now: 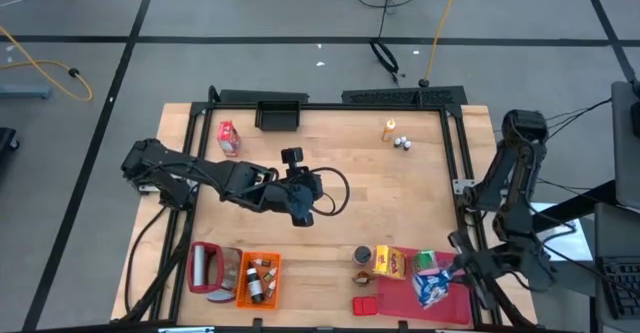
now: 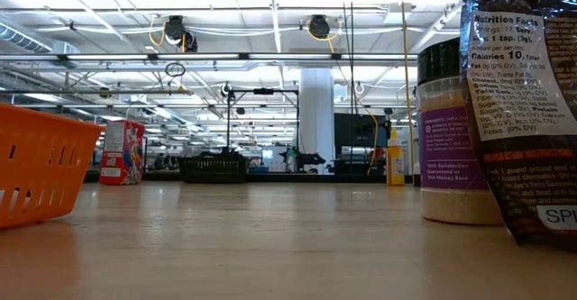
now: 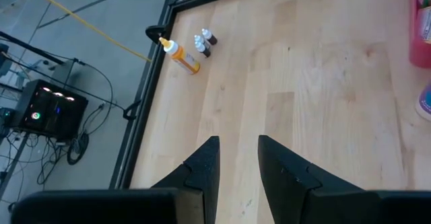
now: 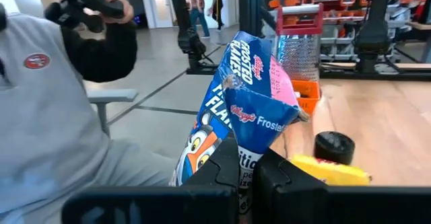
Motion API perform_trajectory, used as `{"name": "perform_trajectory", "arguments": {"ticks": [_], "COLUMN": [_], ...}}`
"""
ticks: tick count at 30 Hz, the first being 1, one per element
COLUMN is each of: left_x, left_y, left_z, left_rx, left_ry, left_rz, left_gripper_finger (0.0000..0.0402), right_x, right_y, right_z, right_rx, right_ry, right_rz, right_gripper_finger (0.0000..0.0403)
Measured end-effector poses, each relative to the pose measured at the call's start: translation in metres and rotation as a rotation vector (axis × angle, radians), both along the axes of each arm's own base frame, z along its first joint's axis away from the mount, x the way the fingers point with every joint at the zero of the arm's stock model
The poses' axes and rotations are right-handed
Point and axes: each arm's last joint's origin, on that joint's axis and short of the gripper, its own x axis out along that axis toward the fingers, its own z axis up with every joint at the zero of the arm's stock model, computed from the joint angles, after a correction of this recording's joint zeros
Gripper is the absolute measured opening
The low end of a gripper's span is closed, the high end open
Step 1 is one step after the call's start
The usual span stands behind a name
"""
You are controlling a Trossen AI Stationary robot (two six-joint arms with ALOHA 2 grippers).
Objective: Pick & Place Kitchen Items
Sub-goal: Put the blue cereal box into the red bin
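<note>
Your right hand (image 4: 246, 167) pinches the blue Frosted Flakes box (image 4: 236, 109) at the desk's (image 1: 400, 203) near right corner, probably for lifting. Your left hand (image 3: 239, 160) hovers mid-desk, its 2 fingers slightly parted and empty.

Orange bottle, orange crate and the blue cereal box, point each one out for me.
orange bottle (image 3: 183, 58), left wrist view, middle of its body.
orange crate (image 1: 259, 278), high view, its inner floor between bottles.
blue cereal box (image 4: 241, 109), right wrist view, its printed front.
</note>
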Motion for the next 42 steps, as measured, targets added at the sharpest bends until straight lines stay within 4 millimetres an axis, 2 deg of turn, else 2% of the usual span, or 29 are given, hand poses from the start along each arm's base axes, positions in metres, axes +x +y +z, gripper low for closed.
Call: {"name": "perform_trajectory", "arguments": {"ticks": [7, 23, 42], "left_x": [0.0, 0.0, 0.0], "left_y": [0.0, 0.0, 0.0], "left_z": [0.0, 0.0, 0.0], "left_rx": [-0.008, -0.009, -0.009], "left_ry": [-0.005, -0.005, -0.005], "left_rz": [0.007, 0.008, 0.008], "left_gripper_finger": [0.0104, 0.0104, 0.0104], "right_x": [-0.012, -0.016, -0.015], "right_y": [0.0, 0.005, 0.004], "right_z": [-0.005, -0.021, -0.023], "right_rx": [0.019, 0.022, 0.043], "right_ry": [0.032, 0.09, 0.11], "right_rz": [0.019, 0.018, 0.013], "right_gripper_finger": [0.0, 0.0002, 0.0123]}}
